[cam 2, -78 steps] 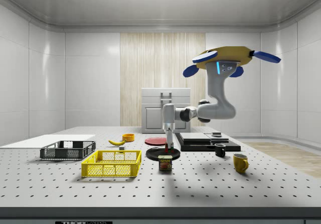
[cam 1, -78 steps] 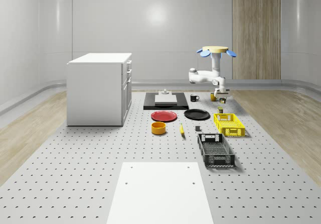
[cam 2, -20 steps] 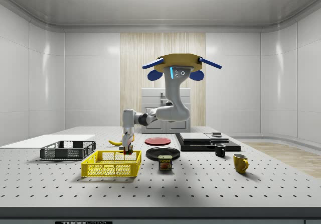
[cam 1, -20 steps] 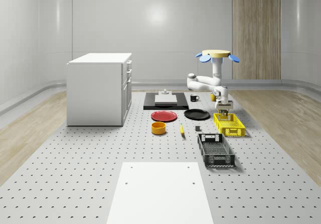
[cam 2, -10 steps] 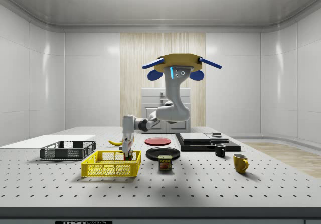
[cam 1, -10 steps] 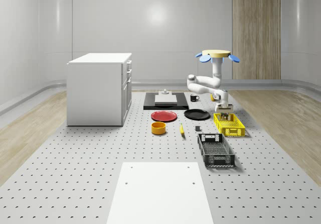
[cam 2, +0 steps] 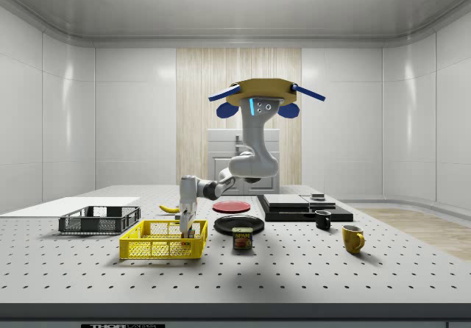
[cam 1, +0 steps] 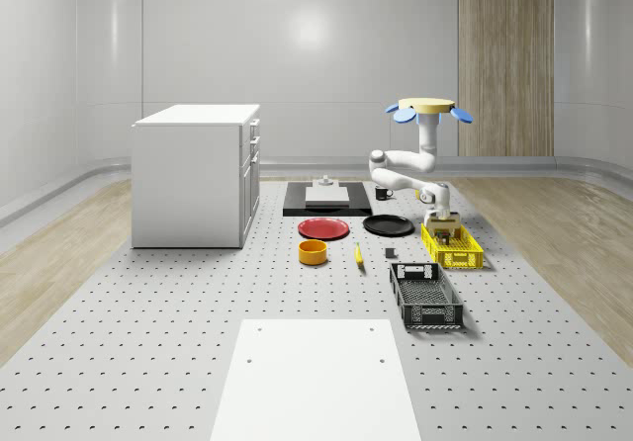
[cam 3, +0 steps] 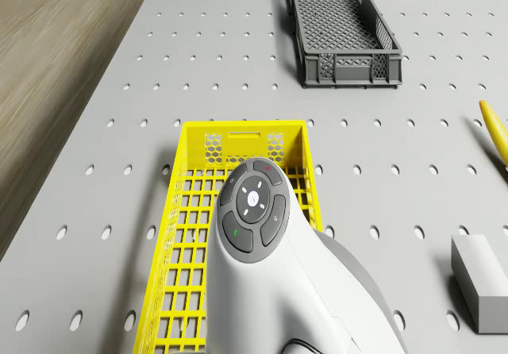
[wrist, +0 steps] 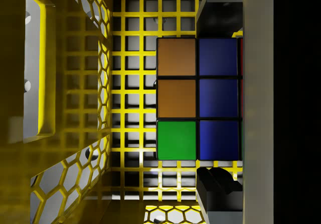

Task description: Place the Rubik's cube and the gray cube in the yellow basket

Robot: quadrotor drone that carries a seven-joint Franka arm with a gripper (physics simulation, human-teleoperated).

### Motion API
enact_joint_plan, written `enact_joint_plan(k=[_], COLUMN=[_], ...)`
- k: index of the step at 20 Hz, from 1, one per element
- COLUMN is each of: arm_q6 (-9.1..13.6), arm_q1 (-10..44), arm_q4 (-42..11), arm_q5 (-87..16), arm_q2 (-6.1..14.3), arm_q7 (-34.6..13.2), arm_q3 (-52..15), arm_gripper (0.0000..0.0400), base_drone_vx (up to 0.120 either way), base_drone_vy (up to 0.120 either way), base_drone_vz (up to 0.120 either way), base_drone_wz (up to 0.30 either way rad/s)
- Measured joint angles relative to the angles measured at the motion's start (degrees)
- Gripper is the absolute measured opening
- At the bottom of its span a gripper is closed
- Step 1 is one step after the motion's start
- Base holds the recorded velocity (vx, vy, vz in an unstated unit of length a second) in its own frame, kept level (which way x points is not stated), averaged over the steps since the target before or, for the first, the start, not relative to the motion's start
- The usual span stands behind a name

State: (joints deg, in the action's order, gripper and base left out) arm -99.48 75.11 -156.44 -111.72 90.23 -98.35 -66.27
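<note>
1. Inside the yellow basket (cam 2: 163, 240), near the surface's right edge in the whole-scene view, the end effector (cam 2: 188, 232) now sits low between the walls; half a second ago it was above the rim, and a second ago higher still. The drone (cam 2: 263, 95) hovers where it did, looking down on the basket.
2. That descent suggests the first placement is nearly done, with withdrawal as the likely next step.
3. The Rubik's cube (wrist: 198, 98) sits loose between the end effector's open fingers (wrist: 258, 103), on the basket's mesh floor.
4. The gray cube (cam 3: 481, 278) lies on the surface beside the basket, still waiting.
</note>
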Motion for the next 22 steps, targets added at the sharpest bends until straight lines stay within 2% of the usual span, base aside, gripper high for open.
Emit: enact_joint_plan(k=[4, 13, 15, 22], arm_q6=[0.92, 2.89, 3.07, 3.41], arm_q1=[-0.56, -1.67, -1.76, -1.91], arm_q4=[-0.61, -1.97, -2.06, -2.19], arm_q5=[1.11, 4.21, 4.42, 4.67], arm_q2=[-0.21, -0.47, -0.54, -0.73], arm_q7=[0.16, 0.42, 0.44, 0.51], arm_q3=[-1.36, -4.94, -5.20, -5.55], arm_gripper=[0.0390, 0.0399, 0.0399, 0.0400], base_drone_vx=[0.000, 0.000, 0.000, 0.017], base_drone_vy=[0.000, 0.000, -0.120, -0.120], base_drone_vz=[0.000, 0.120, 0.100, 0.000], base_drone_wz=[0.000, 0.000, 0.000, 0.000])
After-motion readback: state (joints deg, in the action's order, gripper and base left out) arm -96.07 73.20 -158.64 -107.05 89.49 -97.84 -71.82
